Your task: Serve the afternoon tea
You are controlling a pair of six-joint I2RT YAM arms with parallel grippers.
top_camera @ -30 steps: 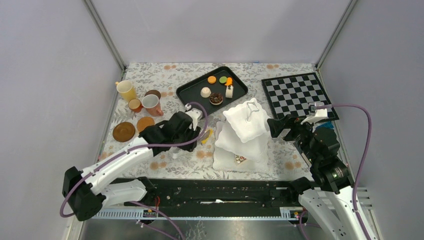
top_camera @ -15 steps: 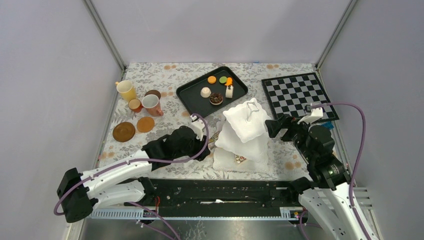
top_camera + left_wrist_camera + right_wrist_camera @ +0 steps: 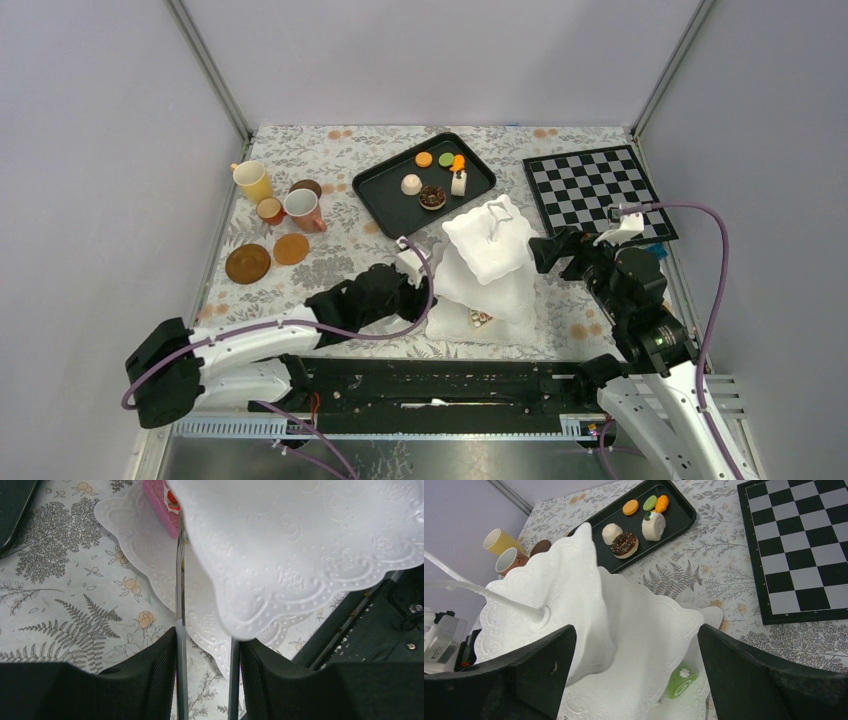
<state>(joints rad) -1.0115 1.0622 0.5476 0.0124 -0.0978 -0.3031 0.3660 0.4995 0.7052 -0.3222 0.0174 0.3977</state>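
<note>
Right now my left claw point(image 3: 207, 642) is clenched on the silver tongs point(image 3: 180, 580), which reach under an upper tier of the white stand point(image 3: 490, 250) to a pink cake point(image 3: 162, 502) on a lower tier. My right claw point(image 3: 636, 630) is released, fingers spread wide, just beside the stand's right side. The stand sits midway along the tabletop's near edge, and more cakes lie on the black tray point(image 3: 385, 200) nearer the far edge.

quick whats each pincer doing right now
left pincer: closed on the silver tongs
right pincer: open, just beside the white stand, contact cannot be told
</note>
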